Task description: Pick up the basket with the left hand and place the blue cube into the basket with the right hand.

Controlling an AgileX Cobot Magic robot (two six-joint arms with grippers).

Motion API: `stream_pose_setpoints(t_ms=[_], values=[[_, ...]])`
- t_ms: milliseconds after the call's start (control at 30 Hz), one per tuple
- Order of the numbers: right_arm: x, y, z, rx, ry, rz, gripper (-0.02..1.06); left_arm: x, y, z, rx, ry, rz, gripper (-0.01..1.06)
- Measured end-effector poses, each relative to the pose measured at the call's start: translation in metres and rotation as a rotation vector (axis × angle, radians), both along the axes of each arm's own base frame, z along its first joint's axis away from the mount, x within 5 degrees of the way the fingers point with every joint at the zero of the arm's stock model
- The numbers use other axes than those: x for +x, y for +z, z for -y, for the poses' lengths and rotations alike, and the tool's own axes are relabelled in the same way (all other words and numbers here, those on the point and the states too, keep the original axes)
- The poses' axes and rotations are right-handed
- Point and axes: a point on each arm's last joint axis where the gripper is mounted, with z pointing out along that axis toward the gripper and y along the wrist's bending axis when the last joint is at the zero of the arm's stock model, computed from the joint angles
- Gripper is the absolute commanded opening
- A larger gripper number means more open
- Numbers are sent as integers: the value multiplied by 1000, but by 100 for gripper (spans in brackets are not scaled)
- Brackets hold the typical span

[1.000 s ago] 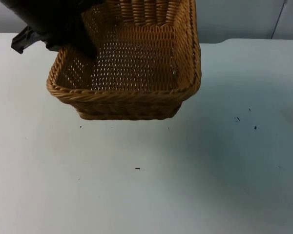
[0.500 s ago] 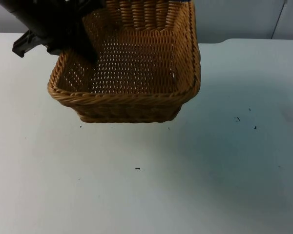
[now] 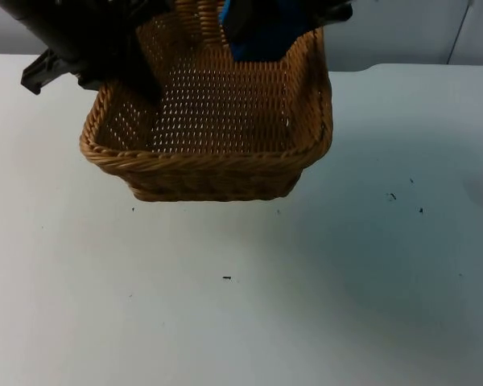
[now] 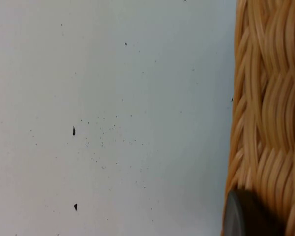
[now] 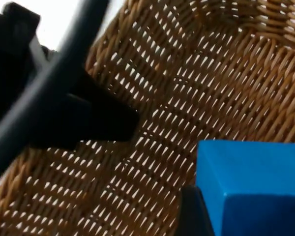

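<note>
Hanging above the far part of the white table (image 3: 249, 305), one woven wicker basket (image 3: 217, 121) is lifted off the surface and tipped so that its open mouth faces the fixed overhead camera. The left gripper (image 3: 137, 76) is clamped on the basket's left rim, with one black finger reaching down inside the left wall; in the left wrist view a black fingertip (image 4: 243, 216) presses against the outside of the weave (image 4: 268, 113), with bare table beside it.

One blue cube (image 3: 262, 36) is held over the basket's far edge, inside the line of the rim and above the woven floor, not touching it. The right gripper (image 3: 282, 20) has its fingers closed on the cube. In the right wrist view the cube (image 5: 253, 189) sits just above the basket floor (image 5: 187, 93), with the left arm's dark finger (image 5: 96, 118) across from it on the opposite wall.

Between the cube and that finger the basket's floor lies open. The near rim runs level across the middle of the top view, and the right rim is right beside the cube. Nearer the camera, the table carries a few small dark specks (image 3: 226, 278).
</note>
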Motion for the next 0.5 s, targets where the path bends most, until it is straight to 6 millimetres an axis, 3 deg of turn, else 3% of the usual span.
stream_pose_setpoints(t_ms=[500], values=[[28,-31,-21,-36,36,-72,0,0,0,0,-6,3,-1,0]])
